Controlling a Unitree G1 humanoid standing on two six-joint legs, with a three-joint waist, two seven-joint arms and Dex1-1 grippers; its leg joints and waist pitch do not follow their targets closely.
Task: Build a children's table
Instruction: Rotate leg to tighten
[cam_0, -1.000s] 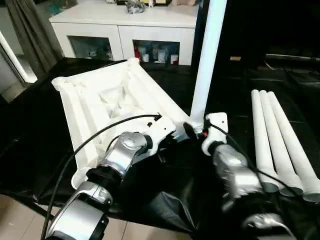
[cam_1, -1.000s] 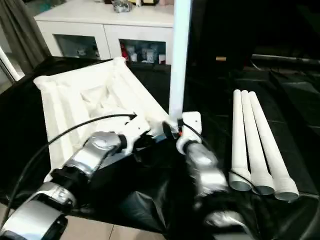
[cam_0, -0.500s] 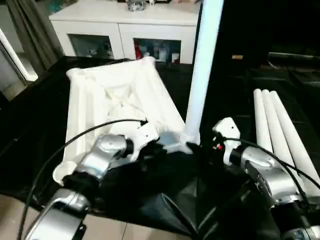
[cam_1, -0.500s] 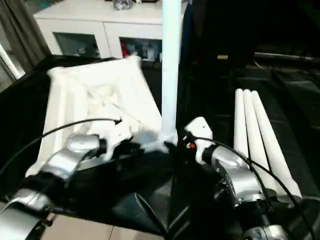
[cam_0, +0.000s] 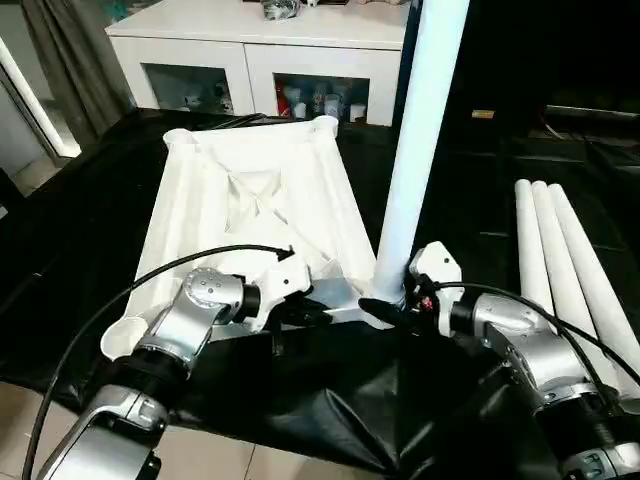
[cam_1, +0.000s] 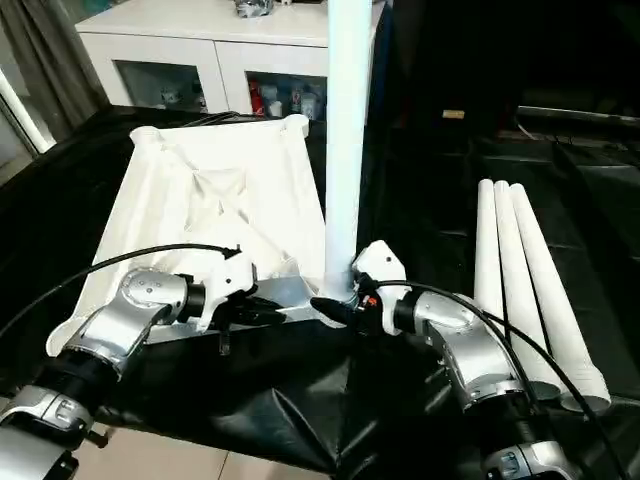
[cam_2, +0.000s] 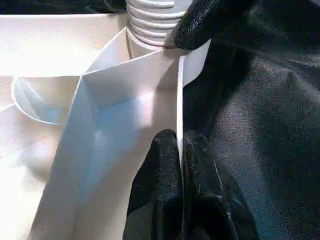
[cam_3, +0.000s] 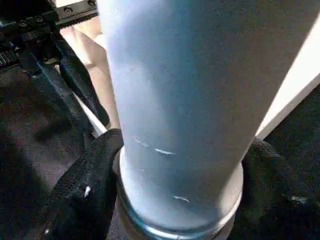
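So, quick update from the bench: over the last second the tabletop turned and now sits squarer in front of me on the black cloth, upside down with its ribs up. My left gripper is pinched tight on the thin near edge of the top, right next to the corner socket. Moving right, the upright leg stands in that socket, threaded end down. My right gripper was off it half a second ago; now its fingers wrap the leg's base, closing in. Looks to me like the screwing-in bit comes next. Far right, three spare legs lie side by side.
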